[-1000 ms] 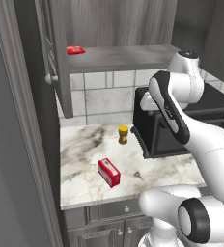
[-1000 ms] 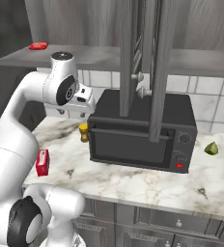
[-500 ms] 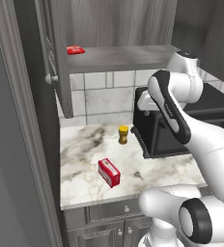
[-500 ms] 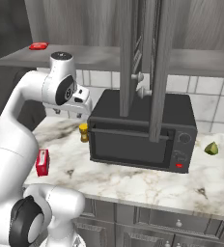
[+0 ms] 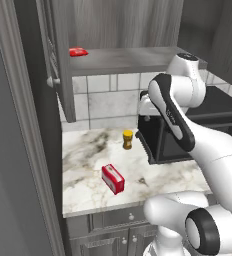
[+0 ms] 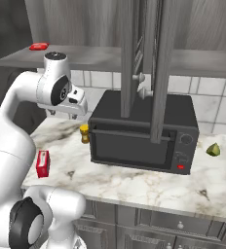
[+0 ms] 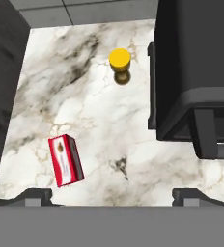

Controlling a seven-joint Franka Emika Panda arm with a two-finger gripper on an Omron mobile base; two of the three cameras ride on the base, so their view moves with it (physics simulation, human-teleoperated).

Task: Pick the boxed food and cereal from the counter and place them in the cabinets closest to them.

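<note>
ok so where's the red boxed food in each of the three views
Left base view: the boxed food lies near the counter's front edge, lower centre.
Right base view: far left, beside the arm.
Hand view: lower left.
Shared landmark: the small yellow jar by the black microwave.

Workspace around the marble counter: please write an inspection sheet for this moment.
Surface: counter, white marble with veins.
Job's things: boxed food lies flat near the counter's front edge; cereal: nothing seen; cabinet above, door open.
Clutter: yellow jar beside the black microwave; flat red item on the cabinet shelf; green fruit right of the microwave.
Grippers: gripper open, holds nothing, high above the counter.
Cables: nothing seen.
Surroundings: tiled wall, lower cabinets with knobs.
</note>
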